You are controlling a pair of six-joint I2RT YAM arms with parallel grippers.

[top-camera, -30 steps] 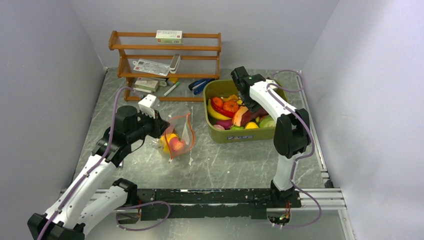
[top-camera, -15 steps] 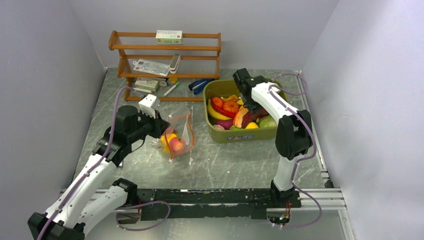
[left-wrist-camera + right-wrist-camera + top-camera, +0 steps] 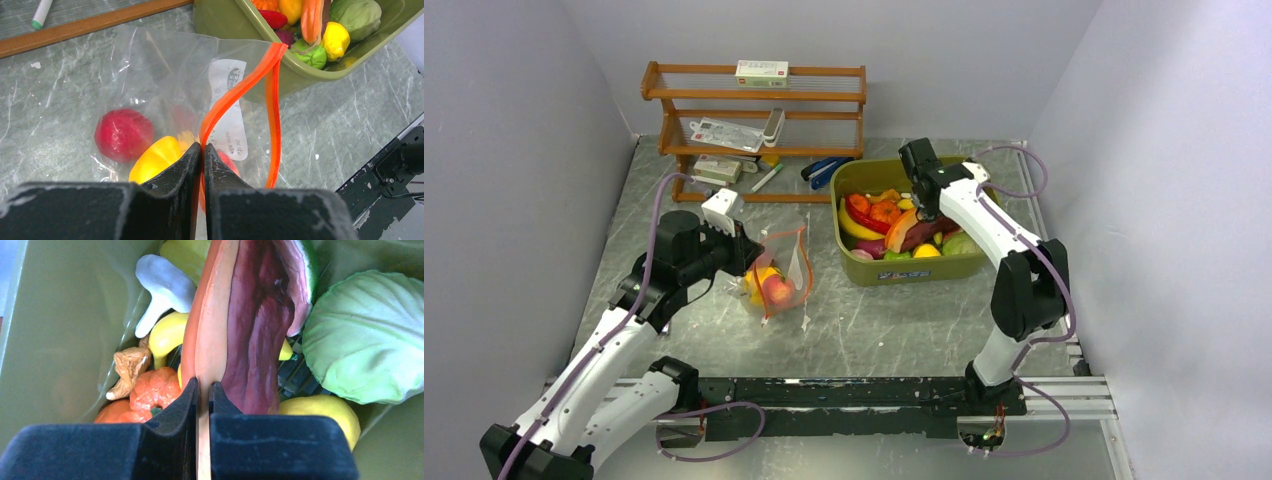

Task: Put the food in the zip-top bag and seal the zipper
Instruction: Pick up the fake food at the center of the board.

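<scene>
Food slice (image 3: pixel 240 325), orange-rimmed with maroon flesh, lies lengthwise away from my right fingers (image 3: pixel 192 395), which clamp its edge inside the olive tub (image 3: pixel 904 268). My left fingers (image 3: pixel 197 155) pinch the zipper (image 3: pixel 240 90). The zip-top bag (image 3: pixel 779 270) sits on the tabletop (image 3: pixel 874 330), left of the tub, with its mouth towards it.

An olive-green tub (image 3: pixel 907 270) sat on a grey marbled table (image 3: pixel 874 330), heaped with toy fruit and vegetables (image 3: pixel 876 214) in red, orange, yellow and green. The right gripper (image 3: pixel 921 208) dipped into the tub near its middle, its tip at an orange-and-maroon wedge (image 3: pixel 903 233) in the heap. Just left of the tub lay a clear bag (image 3: pixel 790 264) edged with a red-orange strip (image 3: pixel 808 264), a yellow piece (image 3: pixel 762 275) and a red piece (image 3: pixel 776 290) inside. The left gripper (image 3: pixel 749 258) met the side of the bag farther from the tub. Behind and left of the tub stood a wooden rack (image 3: pixel 754 97) with a white box (image 3: pixel 762 72) on top, and a blue tool (image 3: pixel 824 170) lay by the tub's far left corner.
</scene>
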